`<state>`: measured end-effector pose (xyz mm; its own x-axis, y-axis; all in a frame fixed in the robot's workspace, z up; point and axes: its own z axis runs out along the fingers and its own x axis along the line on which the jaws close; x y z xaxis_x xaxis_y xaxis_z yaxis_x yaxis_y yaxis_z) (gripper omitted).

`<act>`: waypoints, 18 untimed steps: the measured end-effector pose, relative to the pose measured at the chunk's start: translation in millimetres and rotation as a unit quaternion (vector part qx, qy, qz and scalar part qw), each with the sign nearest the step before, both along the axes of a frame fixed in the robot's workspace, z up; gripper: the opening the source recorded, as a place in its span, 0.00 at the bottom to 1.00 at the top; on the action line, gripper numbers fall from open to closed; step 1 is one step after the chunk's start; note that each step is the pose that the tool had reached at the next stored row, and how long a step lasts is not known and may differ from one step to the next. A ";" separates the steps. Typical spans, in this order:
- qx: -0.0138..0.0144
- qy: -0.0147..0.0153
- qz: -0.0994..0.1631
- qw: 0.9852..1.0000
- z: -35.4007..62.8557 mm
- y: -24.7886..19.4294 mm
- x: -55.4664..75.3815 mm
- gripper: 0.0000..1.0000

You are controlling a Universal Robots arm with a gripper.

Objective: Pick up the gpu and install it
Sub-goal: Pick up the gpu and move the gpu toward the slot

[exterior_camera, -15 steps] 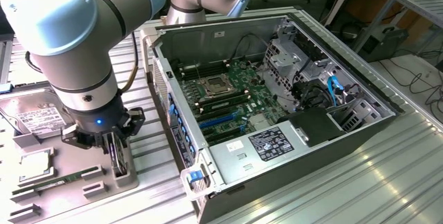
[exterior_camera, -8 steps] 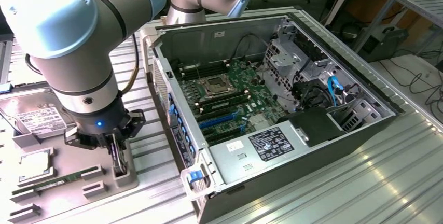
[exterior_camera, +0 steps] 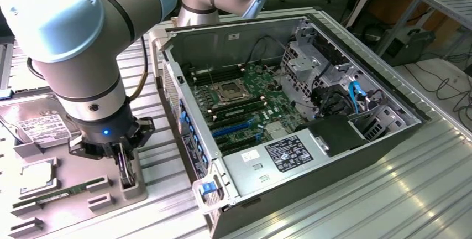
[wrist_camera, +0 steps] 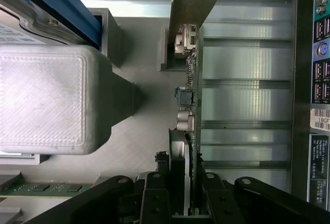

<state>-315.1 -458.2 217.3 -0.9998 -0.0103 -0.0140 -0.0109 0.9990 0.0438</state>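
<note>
Gpu (wrist_camera: 190, 100), slim dark circuit card with silvery bracket strip: upright on edge in grey slotted holder (exterior_camera: 137, 188), pinched on both faces by black claw (wrist_camera: 180, 180). Best lifted straight up, without tilt, to avoid jamming.

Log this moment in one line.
phase: pick | gripper: at gpu | gpu: on edge in tray holder | case: open, gpu not installed
</note>
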 end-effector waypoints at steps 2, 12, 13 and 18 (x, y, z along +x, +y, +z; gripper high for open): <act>0.000 0.000 0.000 1.000 0.0 0.0 0.0 0.28; 0.000 0.000 0.000 1.000 6.2 0.0 0.0 0.28; 0.000 0.000 0.000 1.000 9.1 0.0 0.0 0.28; 0.000 0.000 0.000 1.000 21.4 0.0 0.0 0.28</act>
